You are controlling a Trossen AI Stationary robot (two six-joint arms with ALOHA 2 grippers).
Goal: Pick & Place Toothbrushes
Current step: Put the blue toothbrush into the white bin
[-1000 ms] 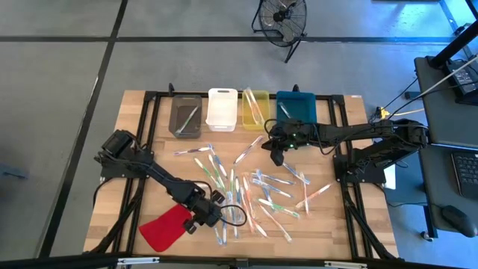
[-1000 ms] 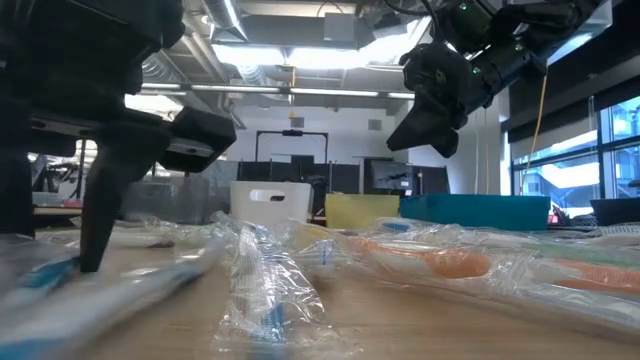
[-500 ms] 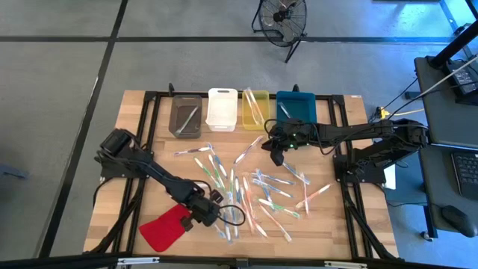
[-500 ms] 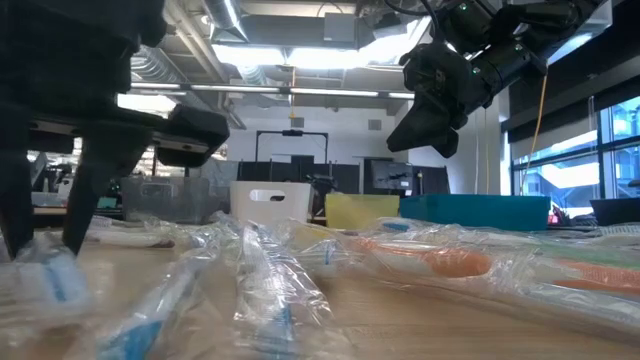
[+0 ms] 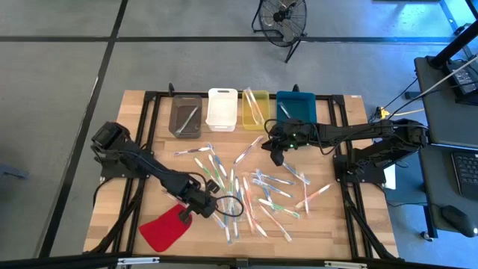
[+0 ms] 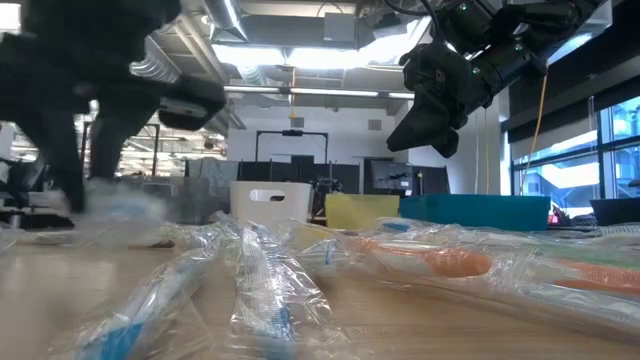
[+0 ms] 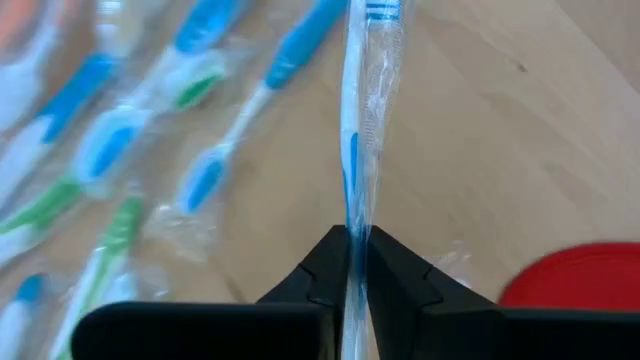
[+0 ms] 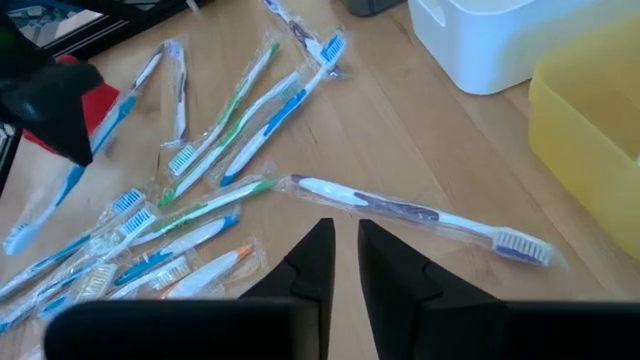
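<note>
Blue-handled and wrapped in clear plastic, one toothbrush (image 7: 356,130) is pinched right between the left gripper's (image 7: 355,262) two dark fingers, so that pincer is clamped on it, and the brush sticks straight out ahead of the fingertips with its bristle end farthest from them. Off to one side of those fingers is the corner of the flat red piece (image 7: 575,282), and on the other side a bunch of other wrapped toothbrushes (image 7: 120,140) lie on the wooden table (image 7: 500,120), blue and green ones mostly. From above, the left gripper (image 5: 199,203) sits just past the red piece (image 5: 166,228), at the edge of the scattered pile. The right gripper (image 8: 340,262) hangs above the table, not holding anything, its fingers close together with only a thin gap between them. Just ahead of its tips lies a wrapped toothbrush with a dark purple grip (image 8: 420,214), not touching the fingers, and beyond that to one side are the white bin (image 8: 490,45) and the yellow bin (image 8: 590,100). More brushes fan out to the other side of it.
</note>
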